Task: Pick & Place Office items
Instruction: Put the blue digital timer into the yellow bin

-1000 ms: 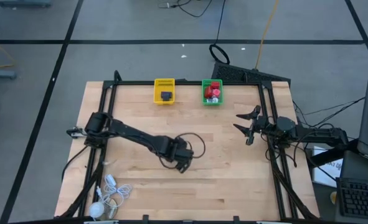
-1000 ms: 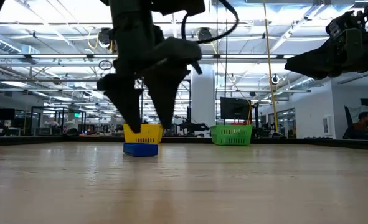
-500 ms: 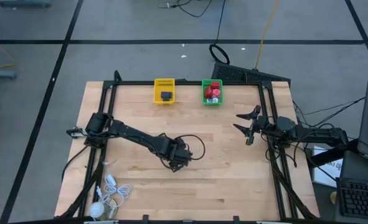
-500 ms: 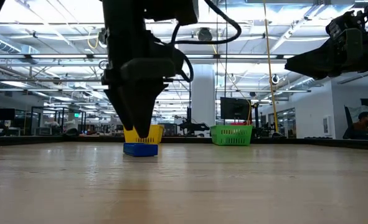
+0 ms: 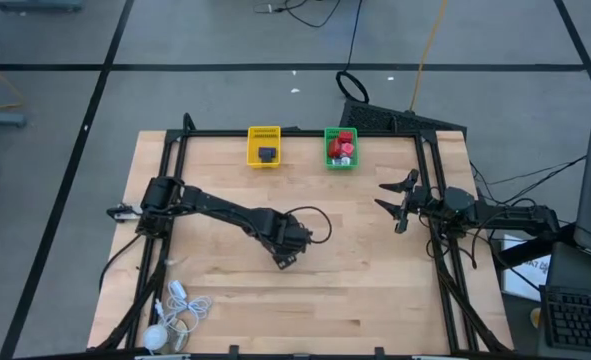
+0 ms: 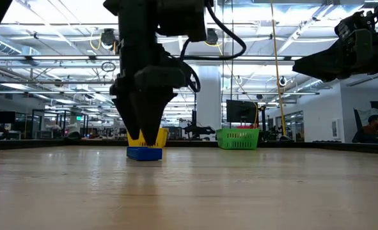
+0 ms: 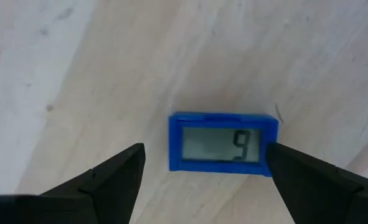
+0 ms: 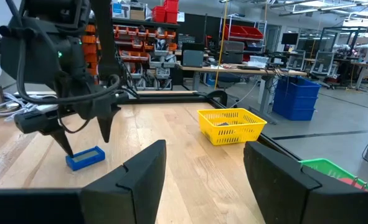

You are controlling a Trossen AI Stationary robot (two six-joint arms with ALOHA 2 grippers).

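Note:
A small blue block with a grey display (image 7: 223, 144) lies flat on the wood near the table's middle; it also shows in the low view (image 6: 144, 153) and right wrist view (image 8: 85, 158). My left gripper (image 7: 205, 150) is open and points down over it (image 5: 284, 257), one finger beyond each short end of the block. I cannot tell whether either finger touches it. The yellow basket (image 5: 264, 146) holds a black piece. The green basket (image 5: 341, 148) holds red pieces. My right gripper (image 5: 395, 205) waits open at the table's right edge.
A white coiled cable with a round ball (image 5: 167, 318) lies at the near left corner. A black frame (image 5: 295, 132) borders the table, and both baskets stand against its far side. Bare wood lies between the left gripper and the baskets.
My left gripper has turned about its upright axis above the blue block: in the low view its two fingers stood apart side by side and now line up one behind the other. It has also shifted slightly toward the table's far side. The block has stayed in place.

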